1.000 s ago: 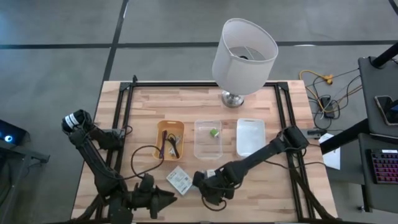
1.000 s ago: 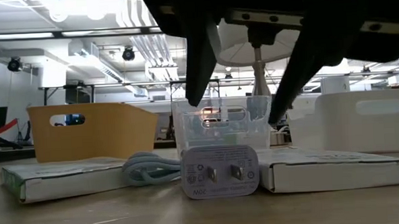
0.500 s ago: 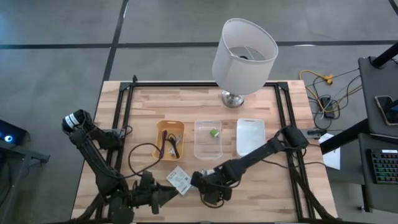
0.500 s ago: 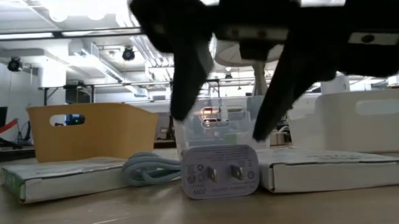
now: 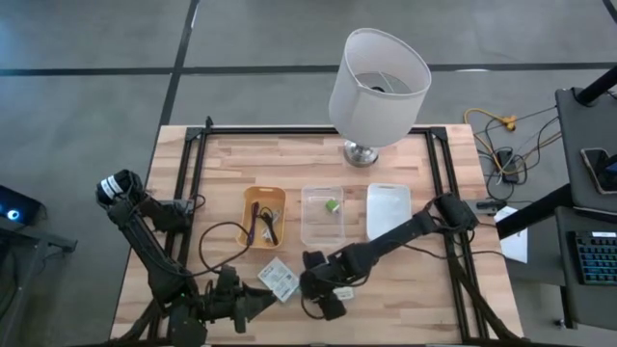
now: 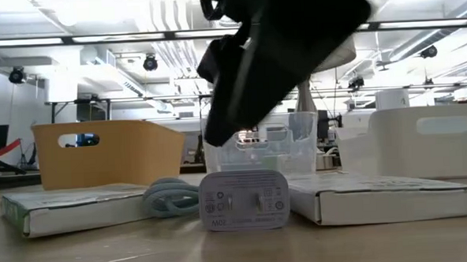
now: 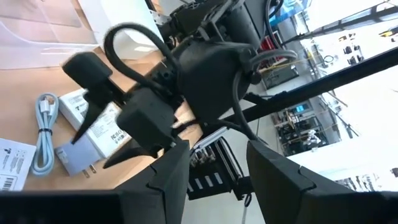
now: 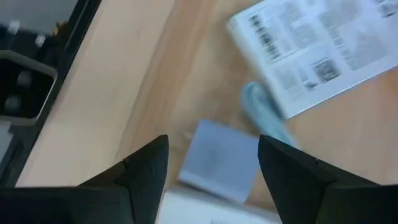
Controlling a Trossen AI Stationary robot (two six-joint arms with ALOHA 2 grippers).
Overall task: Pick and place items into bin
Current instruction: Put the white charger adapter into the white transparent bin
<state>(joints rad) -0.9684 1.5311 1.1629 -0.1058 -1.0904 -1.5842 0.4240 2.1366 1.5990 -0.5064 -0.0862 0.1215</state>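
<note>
As the right gripper [image 8: 208, 180] hung over the pale grey charger block [image 8: 219, 160] at the table's 6 o'clock edge, its fingers stood spread with the block between them, not yet clamped; you were at the approach step of a pick. The pale grey cable [image 6: 167, 199] lay coiled just at the block's 9 o'clock, touching or nearly so, with one white printed packet [image 5: 280, 279] beyond it and a second packet [image 6: 382, 197] close on the block's other side. The left gripper [image 7: 211, 180] waited near 7 o'clock, fingers parted and empty, pointed toward the packet. Farther back, toward 12 o'clock, sat three bins: a yellow bin [image 5: 247, 209] holding dark cords [image 5: 262, 223], a clear bin [image 5: 308, 236] with a green cube [image 5: 331, 205], and a white bin [image 5: 388, 211]. My judgement: your next move called for lowering squarely, closing on the block, and lifting without dragging the cable.
</note>
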